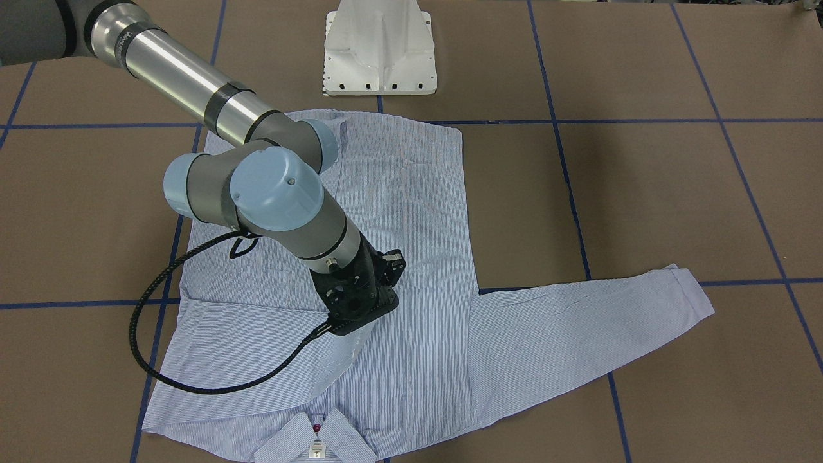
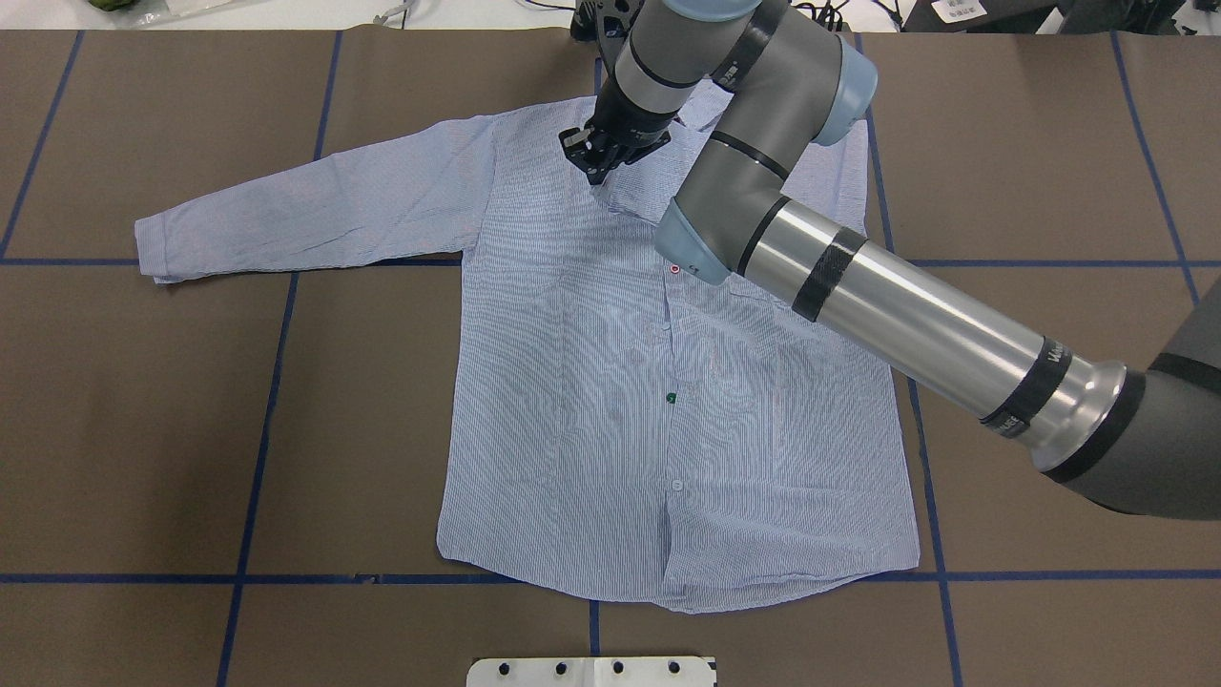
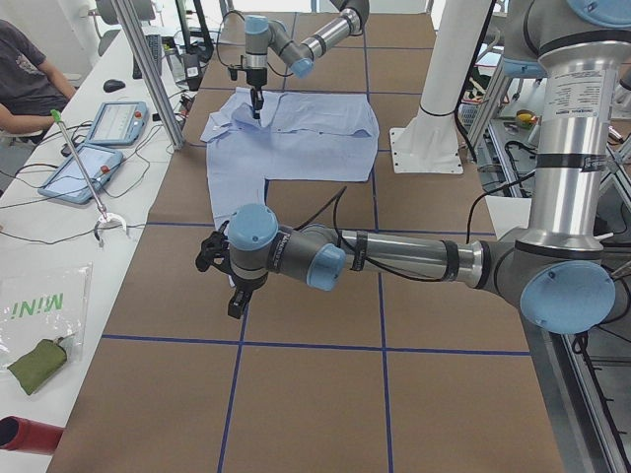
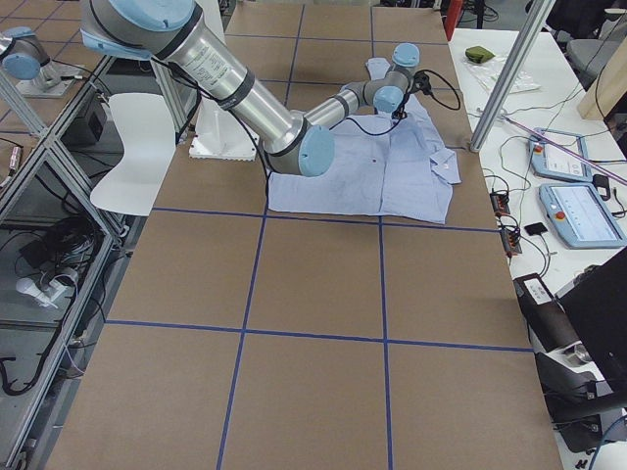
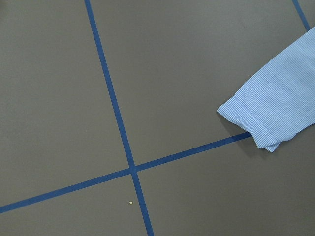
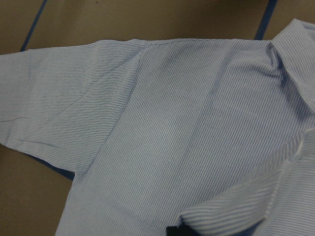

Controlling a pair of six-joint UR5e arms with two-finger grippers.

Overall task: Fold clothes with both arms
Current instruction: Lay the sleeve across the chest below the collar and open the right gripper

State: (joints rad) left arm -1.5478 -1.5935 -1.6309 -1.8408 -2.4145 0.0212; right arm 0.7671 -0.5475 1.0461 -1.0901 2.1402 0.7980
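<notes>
1. The shirt (image 2: pixel 591 401) lies flat and front up on the table (image 2: pixel 114 429), collar (image 1: pixel 315 437) away from the robot, laid out for folding inward
2. The right gripper (image 2: pixel 603 172) is pinched shut on a raised fold of the shirt near the collar, probably to carry cloth across the chest
3. The left gripper (image 3: pixel 235 304) hovers just beyond the left cuff (image 5: pixel 263 115); I cannot tell whether it is open
4. The right arm (image 2: pixel 906 324) hangs over the chest and blocks any reach there; a person (image 3: pixel 25 69) sits at the side bench

The jaws of the right gripper (image 2: pixel 599 172) sit hidden under its own body and a raised fold of the shirt (image 2: pixel 591 382) (gripping or not, I cannot tell). Overhead, the right arm (image 2: pixel 906 324) covers the collar (image 1: pixel 289 440) and one shoulder. The left gripper (image 3: pixel 237 296) shows too small to read.
</notes>
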